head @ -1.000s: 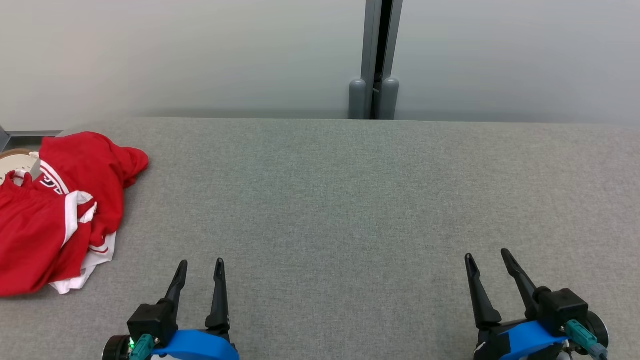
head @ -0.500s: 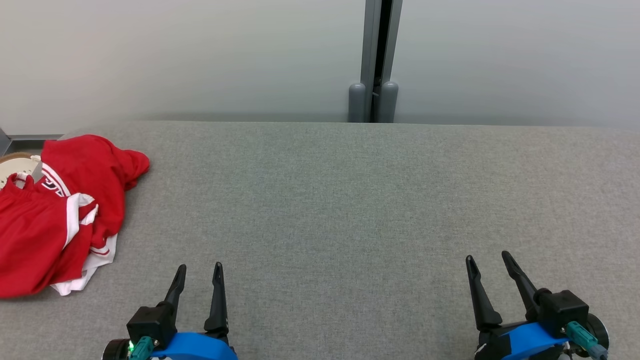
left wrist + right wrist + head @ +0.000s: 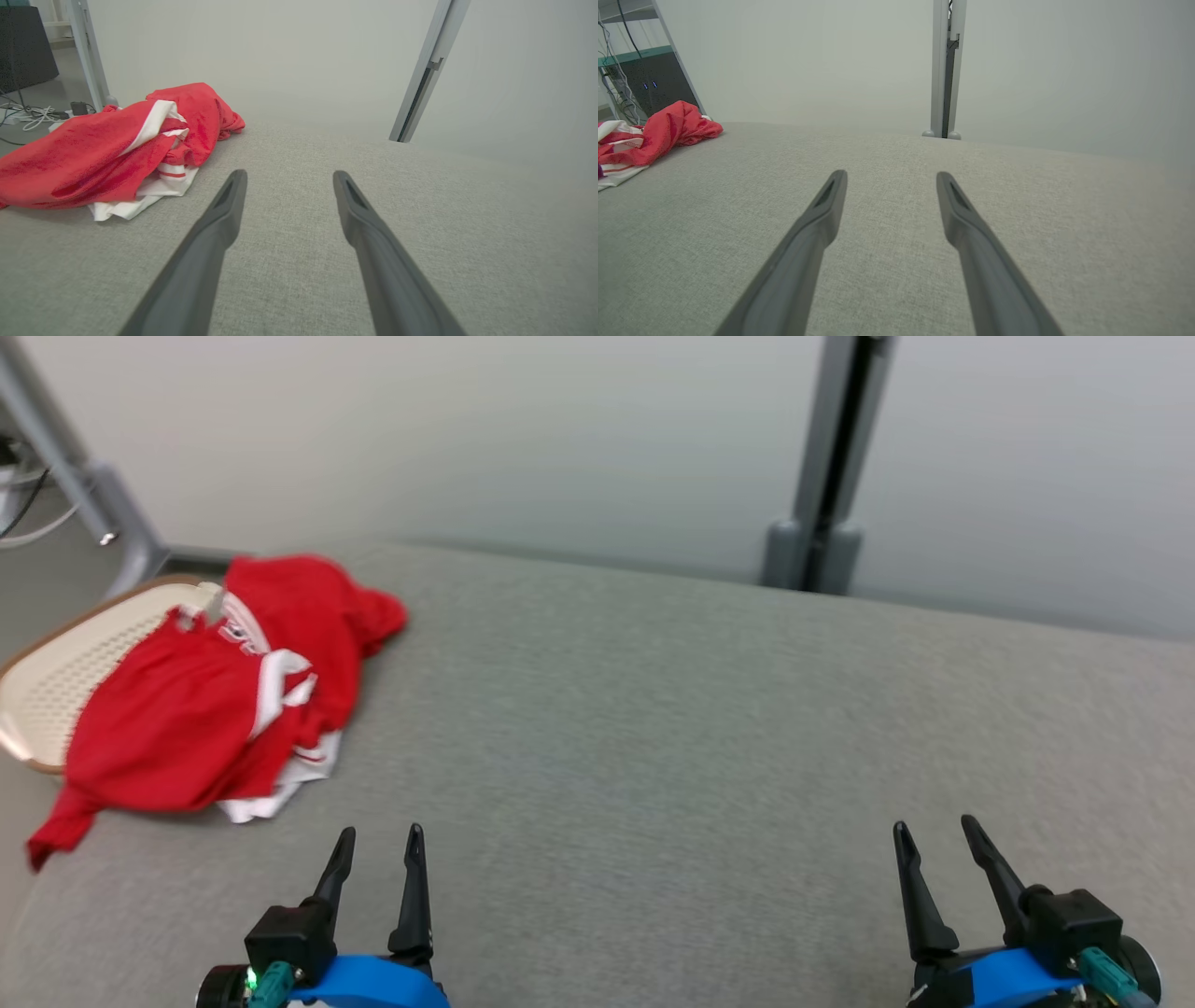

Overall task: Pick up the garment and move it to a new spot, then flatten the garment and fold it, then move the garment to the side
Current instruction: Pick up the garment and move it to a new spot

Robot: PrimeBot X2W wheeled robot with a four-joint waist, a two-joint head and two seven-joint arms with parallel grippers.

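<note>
Head view, red garment (image 3: 187,737) crumpled, left hand (image 3: 381,831), right hand (image 3: 934,823) both spread, empty

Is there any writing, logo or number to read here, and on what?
None is readable.
The crumpled red and white fabric garment shows white marks among its folds, too blurred and folded to read.
The grey fabric table and cream perforated tray bear no text.

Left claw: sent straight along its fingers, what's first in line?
Looks free: the left claw points over bare grey surface toward the pale wall. The red garment lies left of that line. Depth unclear.
</note>
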